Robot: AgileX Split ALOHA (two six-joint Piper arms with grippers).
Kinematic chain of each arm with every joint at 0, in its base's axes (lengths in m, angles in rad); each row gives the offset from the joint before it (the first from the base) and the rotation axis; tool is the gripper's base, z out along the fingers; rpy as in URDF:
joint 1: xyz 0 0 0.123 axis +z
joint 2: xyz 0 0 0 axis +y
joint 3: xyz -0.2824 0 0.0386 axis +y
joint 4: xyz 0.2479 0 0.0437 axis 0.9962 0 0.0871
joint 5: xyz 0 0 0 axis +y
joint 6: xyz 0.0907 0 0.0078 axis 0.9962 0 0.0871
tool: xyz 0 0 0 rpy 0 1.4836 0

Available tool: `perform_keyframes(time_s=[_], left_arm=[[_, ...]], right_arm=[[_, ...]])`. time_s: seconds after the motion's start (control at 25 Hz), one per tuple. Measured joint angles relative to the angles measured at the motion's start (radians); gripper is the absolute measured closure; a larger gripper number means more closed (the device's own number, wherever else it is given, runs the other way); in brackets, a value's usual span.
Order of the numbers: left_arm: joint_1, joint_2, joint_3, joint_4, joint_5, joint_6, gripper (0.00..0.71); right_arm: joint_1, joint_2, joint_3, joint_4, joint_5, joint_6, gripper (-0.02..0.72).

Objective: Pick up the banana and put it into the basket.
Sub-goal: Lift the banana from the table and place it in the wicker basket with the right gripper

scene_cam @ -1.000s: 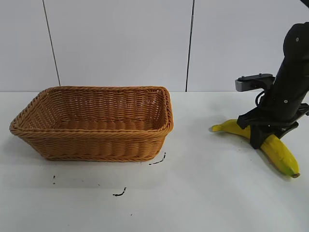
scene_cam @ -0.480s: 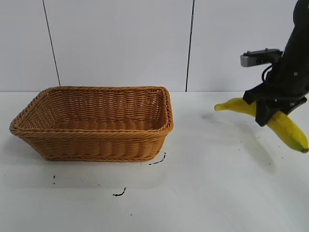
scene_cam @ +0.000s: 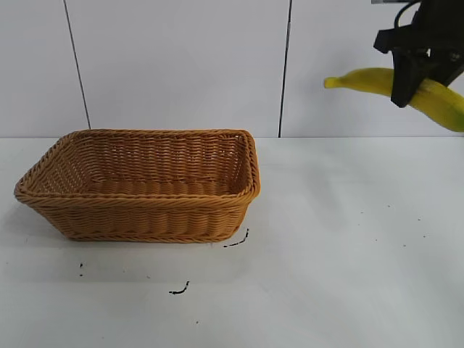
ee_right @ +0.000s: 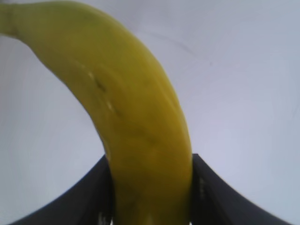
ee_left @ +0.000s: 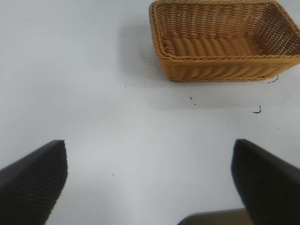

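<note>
Right gripper (scene_cam: 408, 85) is hanging high at 2 o'clock in the exterior view, well above the desk (scene_cam: 341, 254). Its fingers (scene_cam: 401, 90) are clamping the banana (scene_cam: 362, 78) across its middle. The banana is lying roughly level in the air, one end pointing toward 9 o'clock, the other running down toward 4 o'clock past the frame edge. It is touching nothing but the fingers.

Right wrist view: the banana (ee_right: 136, 117) is filling most of the frame, yellow skin with a few small dark flecks, and the dark fingers (ee_right: 93, 197) are pressing on both of its sides. The right gripper (ee_right: 152, 206) is showing only bare pale surface behind the fruit.

The basket (scene_cam: 138, 217) is sitting flat on the desk at 9 o'clock in the exterior view, well apart from the banana, with nothing lying inside it. A few small black marks (scene_cam: 179, 290) are showing on the desk just in front of it.

Left wrist view: the left gripper (ee_left: 150, 187) is hovering over bare desk (ee_left: 93, 93), its fingers (ee_left: 33, 183) standing wide apart and gripping nothing. The basket (ee_left: 225, 65) is lying farther off, open side up. The left arm is not showing in the exterior view.
</note>
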Motion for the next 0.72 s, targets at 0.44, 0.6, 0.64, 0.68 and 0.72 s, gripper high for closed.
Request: perform_keyframes(time_s=[0.44, 0.6, 0.64, 0.68, 0.72], left_arm=[[0.000, 0.000, 0.000, 0.000, 0.000, 0.000, 0.020], [0.000, 0.000, 0.000, 0.000, 0.000, 0.000, 0.020], [0.000, 0.000, 0.000, 0.000, 0.000, 0.000, 0.020], [0.000, 0.000, 0.000, 0.000, 0.000, 0.000, 0.020], [0.000, 0.000, 0.000, 0.000, 0.000, 0.000, 0.020]], right_arm=[[0.291, 0.214, -0.282, -0.027, 0.003, 0.000, 0.402], [0.380, 0.297, -0.350, -0.032, -0.028, -0.017, 0.402], [0.402, 0.315, -0.355, -0.035, -0.049, -0.035, 0.402], [0.414, 0.331, -0.356, -0.040, -0.076, -0.065, 0.402], [0.425, 0.344, -0.357, -0.047, -0.097, -0.096, 0.402]])
